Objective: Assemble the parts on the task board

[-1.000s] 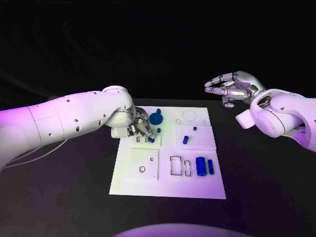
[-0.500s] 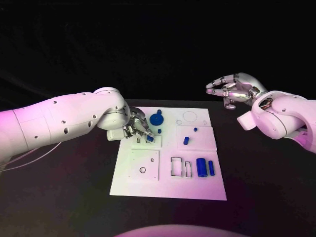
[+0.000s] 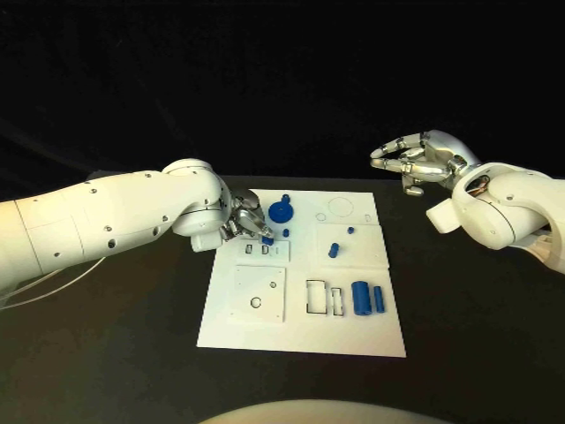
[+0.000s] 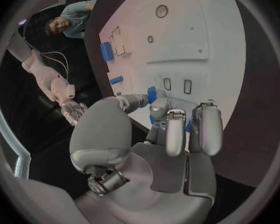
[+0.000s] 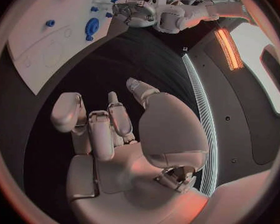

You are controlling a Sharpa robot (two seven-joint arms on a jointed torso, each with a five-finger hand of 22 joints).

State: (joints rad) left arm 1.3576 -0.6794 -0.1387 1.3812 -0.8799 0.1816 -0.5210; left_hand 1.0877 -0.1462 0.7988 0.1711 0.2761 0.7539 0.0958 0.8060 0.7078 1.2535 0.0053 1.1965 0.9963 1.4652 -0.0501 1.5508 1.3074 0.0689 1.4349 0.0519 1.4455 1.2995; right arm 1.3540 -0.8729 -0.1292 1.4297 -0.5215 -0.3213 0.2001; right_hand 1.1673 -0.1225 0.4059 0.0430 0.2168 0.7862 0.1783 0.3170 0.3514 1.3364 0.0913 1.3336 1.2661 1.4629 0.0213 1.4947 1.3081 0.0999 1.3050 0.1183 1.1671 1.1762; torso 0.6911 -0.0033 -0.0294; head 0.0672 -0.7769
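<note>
Three cameras: one on the head, one at each wrist.
Head view looked down from well above on the board point(image 3: 303, 274) and both arms. Left wrist fisheye sat close behind the left hand point(image 4: 171, 129), facing the board. Right wrist fisheye, behind the right hand point(image 5: 115, 129), caught the board's far corner; all three shared the board.

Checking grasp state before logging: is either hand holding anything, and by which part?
The left hand pinches a small blue part at its fingertips; which end cannot be told. The right hand holds nothing, fingers curled.

The left hand point(image 3: 248, 222) holds a small blue part point(image 3: 267, 238) (pinched) at the task board point(image 3: 302, 331).
</note>
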